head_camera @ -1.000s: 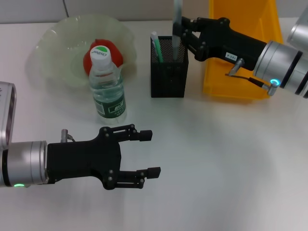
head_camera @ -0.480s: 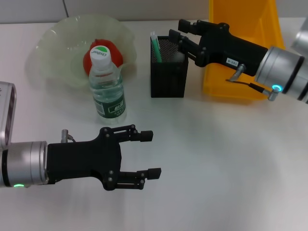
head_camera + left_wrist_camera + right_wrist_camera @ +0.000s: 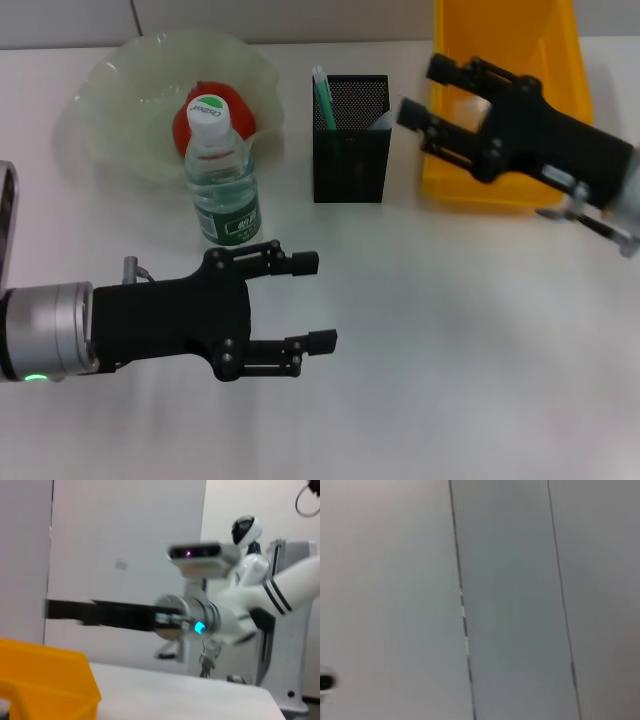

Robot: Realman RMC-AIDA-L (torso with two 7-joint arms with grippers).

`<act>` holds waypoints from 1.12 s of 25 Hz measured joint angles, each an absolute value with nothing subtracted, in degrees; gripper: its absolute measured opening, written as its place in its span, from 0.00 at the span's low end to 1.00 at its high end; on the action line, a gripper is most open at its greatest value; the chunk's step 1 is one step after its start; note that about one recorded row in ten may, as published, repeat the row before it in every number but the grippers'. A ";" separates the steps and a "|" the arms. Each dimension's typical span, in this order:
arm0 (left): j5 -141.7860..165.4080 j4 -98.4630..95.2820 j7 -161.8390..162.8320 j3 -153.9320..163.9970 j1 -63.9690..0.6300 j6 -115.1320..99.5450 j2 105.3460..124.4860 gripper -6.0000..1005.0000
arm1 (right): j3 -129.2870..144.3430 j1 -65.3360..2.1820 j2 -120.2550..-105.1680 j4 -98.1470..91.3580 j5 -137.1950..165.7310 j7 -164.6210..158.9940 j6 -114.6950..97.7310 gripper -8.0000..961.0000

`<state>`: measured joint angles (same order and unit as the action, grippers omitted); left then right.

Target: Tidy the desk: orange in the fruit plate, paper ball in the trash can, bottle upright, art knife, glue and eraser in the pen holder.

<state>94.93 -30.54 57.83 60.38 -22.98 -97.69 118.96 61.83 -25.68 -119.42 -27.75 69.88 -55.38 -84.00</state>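
The black mesh pen holder point(image 3: 350, 150) stands at the table's middle back, with a green item point(image 3: 323, 98) and a pale grey item point(image 3: 380, 121) inside it. The bottle point(image 3: 222, 180) stands upright in front of the translucent green fruit plate point(image 3: 120, 80). The orange point(image 3: 240, 115) lies in that plate. My right gripper point(image 3: 422, 88) is open and empty, to the right of the pen holder and over the yellow trash can point(image 3: 500, 40). My left gripper point(image 3: 315, 302) is open over bare table near the front. The paper ball is partly in view in the trash can.
The left wrist view shows the yellow trash can's corner point(image 3: 50, 680), the white tabletop point(image 3: 175, 692) and my right arm point(image 3: 190, 620) farther off. Only a grey wall shows in the right wrist view. White table stretches between the two grippers.
My right gripper let a long grey item drop into the pen holder, opened, and pulled back to the right over the yellow trash can. My left gripper barely shifted.
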 joint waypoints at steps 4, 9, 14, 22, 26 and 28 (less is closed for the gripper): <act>93.95 -30.54 57.83 60.39 -23.19 -98.31 118.92 0.80 | 61.75 -20.47 -119.22 -30.85 73.07 -57.36 -90.27 0.61; 93.93 -30.53 57.88 60.38 -23.41 -98.30 118.91 0.80 | 61.10 -16.33 -119.27 -32.51 80.23 -59.52 -95.59 0.77; 93.87 -30.49 57.58 60.38 -23.39 -97.97 118.94 0.80 | 60.99 -13.79 -119.33 -29.21 82.91 -53.31 -98.94 0.77; 94.33 -29.02 56.46 60.72 -22.55 -97.58 118.78 0.80 | 61.30 -14.07 -119.50 -21.23 88.02 -41.86 -101.66 0.77; 94.65 -28.41 55.26 61.06 -20.88 -97.50 118.58 0.80 | 61.43 -15.84 -119.61 -18.46 87.92 -40.94 -101.28 0.77; 95.02 -28.38 54.53 61.08 -19.87 -97.60 118.51 0.80 | 61.42 -17.19 -119.59 -17.04 87.91 -40.95 -101.03 0.77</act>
<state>95.02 -28.38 54.53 61.08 -19.87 -97.60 118.51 61.42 -17.19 -119.59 -17.04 87.91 -40.95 -101.03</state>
